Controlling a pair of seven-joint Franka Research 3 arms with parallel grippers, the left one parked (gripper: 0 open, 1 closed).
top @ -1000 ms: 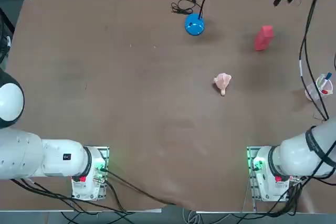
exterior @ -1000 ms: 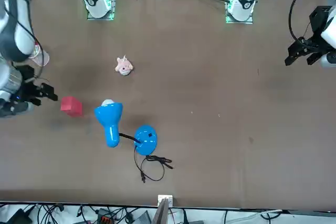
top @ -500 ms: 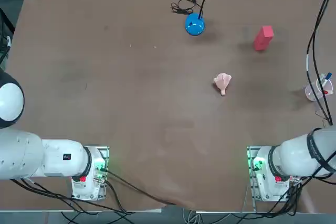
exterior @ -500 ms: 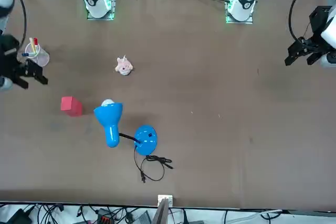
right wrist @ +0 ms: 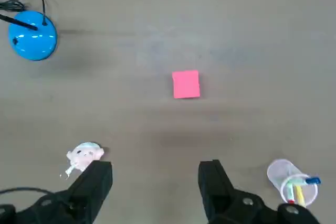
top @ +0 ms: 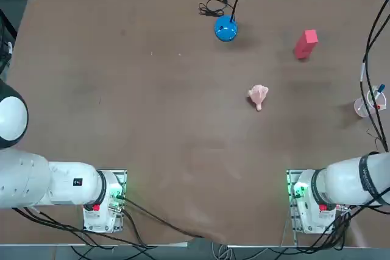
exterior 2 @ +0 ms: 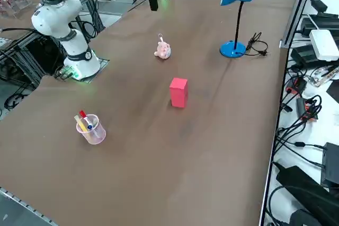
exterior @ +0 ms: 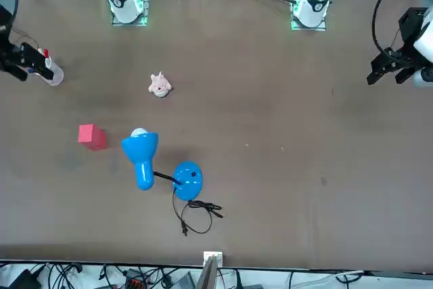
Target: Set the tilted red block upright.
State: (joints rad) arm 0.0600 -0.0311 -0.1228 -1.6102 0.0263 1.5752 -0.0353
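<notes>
As one right tool [right wrist: 155, 167] overhangs table [exterior 2: 143, 178] | one red block [exterior 2: 179, 92] stands upright

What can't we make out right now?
- Lamp base: visible, but lamp head cut by the top view's edge.
- Right end effector: over the table, open; its contact with anything can't be judged in front view, edge crops the arm.
- Red block's underside: hidden by itself, wrist view.

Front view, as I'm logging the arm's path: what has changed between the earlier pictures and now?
The black two-fingered right pincer has moved away from the red rectangular block, toward the robot's right and apparently upward. Nothing was grasped or released. The block, blue desk lamp and pale pink lumpy toy stayed put.
</notes>
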